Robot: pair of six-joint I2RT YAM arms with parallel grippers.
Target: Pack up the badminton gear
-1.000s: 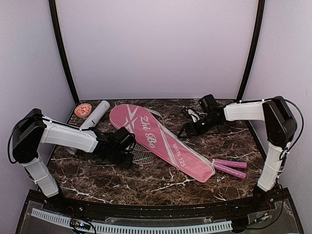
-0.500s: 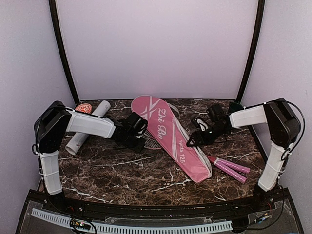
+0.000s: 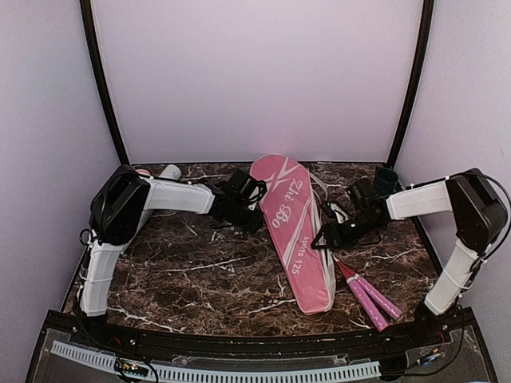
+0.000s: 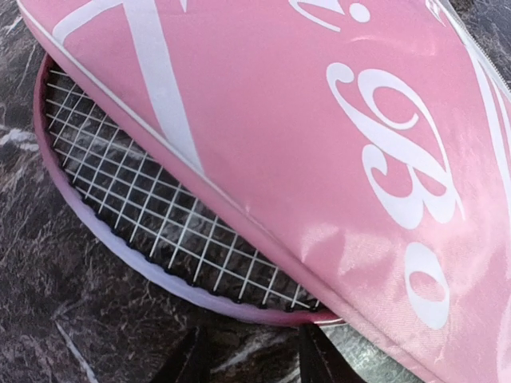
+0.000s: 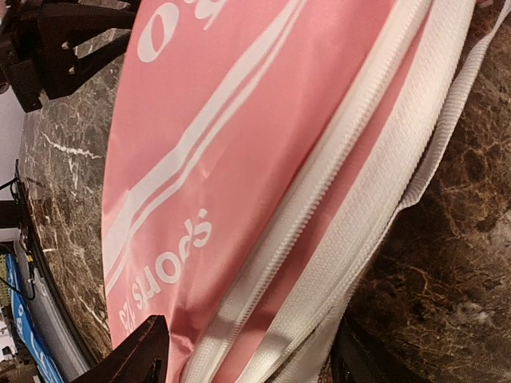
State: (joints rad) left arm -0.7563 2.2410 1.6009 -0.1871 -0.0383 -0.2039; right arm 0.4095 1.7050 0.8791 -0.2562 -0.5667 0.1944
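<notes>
The pink bag (image 3: 294, 231) with white lettering lies lengthwise down the middle of the table. A racket head (image 4: 144, 207) with a red and white frame pokes out from under the bag's (image 4: 319, 120) wide end. My left gripper (image 3: 246, 214) sits at that edge, and in the left wrist view it (image 4: 251, 355) is open, with the frame just beyond its tips. My right gripper (image 3: 321, 238) is at the bag's right side. There it (image 5: 247, 355) is open, its jaws straddling the white zipper edge (image 5: 351, 191). Two pink racket handles (image 3: 369, 297) stick out at the bag's narrow end.
A white tube (image 3: 168, 172) lies at the back left, mostly hidden behind my left arm. A small dark green cup (image 3: 387, 177) stands at the back right. Black frame posts rise at both back corners.
The bag has swung from a diagonal lie to nearly lengthwise, its wide end going right and back. My left gripper followed it to the right. The handles swung toward the front.
</notes>
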